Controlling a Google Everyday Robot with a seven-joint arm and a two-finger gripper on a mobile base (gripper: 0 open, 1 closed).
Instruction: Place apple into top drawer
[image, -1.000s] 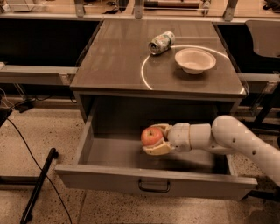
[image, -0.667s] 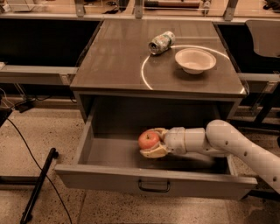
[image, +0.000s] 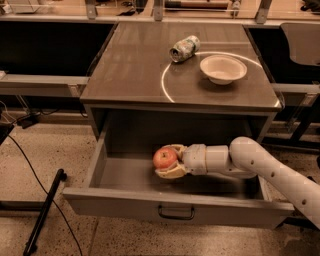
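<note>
The top drawer (image: 175, 207) is pulled wide open under the cabinet top, with its dark handle at the front centre. My gripper (image: 169, 161) reaches in from the right on a white arm and is starting to open around the apple (image: 164, 158), a red-orange fruit with a paler patch. The apple hangs inside the drawer, left of centre, low over the drawer floor. I cannot tell whether it touches the floor.
On the cabinet top (image: 130, 75) lie a crushed can (image: 184, 48) and a white bowl (image: 223, 68). A black pole (image: 45, 210) and a cable lie on the floor at the left. Dark shelving stands on both sides.
My gripper has carried the apple a little to the left and lower inside the open drawer.
</note>
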